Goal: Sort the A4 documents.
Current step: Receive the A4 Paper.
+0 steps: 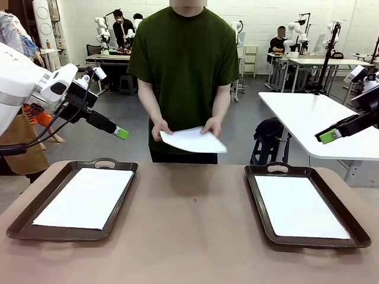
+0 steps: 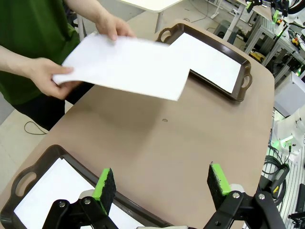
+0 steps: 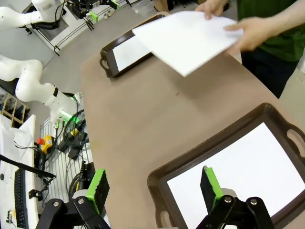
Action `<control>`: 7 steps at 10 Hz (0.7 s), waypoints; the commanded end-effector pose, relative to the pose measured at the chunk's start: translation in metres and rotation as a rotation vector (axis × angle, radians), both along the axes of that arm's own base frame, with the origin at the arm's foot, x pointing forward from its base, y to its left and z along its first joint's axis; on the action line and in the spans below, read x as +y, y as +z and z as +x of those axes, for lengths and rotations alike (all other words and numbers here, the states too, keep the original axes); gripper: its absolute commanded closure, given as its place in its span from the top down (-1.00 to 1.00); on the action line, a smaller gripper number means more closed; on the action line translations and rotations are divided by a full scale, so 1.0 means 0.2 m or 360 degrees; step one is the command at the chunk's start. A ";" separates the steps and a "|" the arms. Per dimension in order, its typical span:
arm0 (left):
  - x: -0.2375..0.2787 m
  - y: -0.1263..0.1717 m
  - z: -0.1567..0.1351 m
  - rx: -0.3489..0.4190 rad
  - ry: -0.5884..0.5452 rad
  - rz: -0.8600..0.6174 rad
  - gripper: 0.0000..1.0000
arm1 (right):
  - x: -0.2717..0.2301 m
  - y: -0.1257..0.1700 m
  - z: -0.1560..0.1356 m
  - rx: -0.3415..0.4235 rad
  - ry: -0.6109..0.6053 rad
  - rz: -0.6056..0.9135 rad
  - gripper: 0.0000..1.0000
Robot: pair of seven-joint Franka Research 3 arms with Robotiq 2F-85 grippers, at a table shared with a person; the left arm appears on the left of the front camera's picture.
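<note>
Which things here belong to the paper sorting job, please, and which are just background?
Part of the job:
- held A4 sheet, in the person's hands
- A4 sheet in the left tray
- A4 sheet in the right tray
- left tray, right tray

Just about:
- black bag on a stool
- white side table

1. Bright, even indoor light from overhead; soft, faint shadows lie under the trays (image 1: pixel 77 228) on the table (image 1: pixel 189 236).
2. White sheets (image 1: pixel 192 141) look washed out, with no print readable.
3. Both wrist views bend straight lines at their edges; the front view is sharp.
</note>
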State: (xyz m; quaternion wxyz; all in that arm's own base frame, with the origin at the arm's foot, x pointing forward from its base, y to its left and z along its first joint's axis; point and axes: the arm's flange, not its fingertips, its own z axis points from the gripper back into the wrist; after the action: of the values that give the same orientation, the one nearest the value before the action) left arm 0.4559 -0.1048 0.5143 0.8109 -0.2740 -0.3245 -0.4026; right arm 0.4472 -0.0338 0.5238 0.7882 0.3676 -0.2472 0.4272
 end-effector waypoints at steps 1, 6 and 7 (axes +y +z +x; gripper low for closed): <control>0.00 0.00 0.00 -0.0004 -0.0002 -0.0002 1.00 | 0.01 0.00 0.00 -0.0002 0.0014 0.0003 1.00; 0.00 0.00 0.00 -0.0004 -0.0002 -0.0002 1.00 | 0.01 0.00 0.00 -0.0002 0.0014 0.0003 1.00; 0.00 0.00 0.00 -0.0004 -0.0002 -0.0002 1.00 | 0.01 0.00 0.00 -0.0002 0.0014 0.0003 1.00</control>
State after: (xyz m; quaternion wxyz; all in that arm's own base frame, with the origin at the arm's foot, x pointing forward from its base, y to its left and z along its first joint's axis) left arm 0.4559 -0.1048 0.5143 0.8109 -0.2740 -0.3245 -0.4026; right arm 0.4472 -0.0338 0.5238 0.7882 0.3676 -0.2472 0.4272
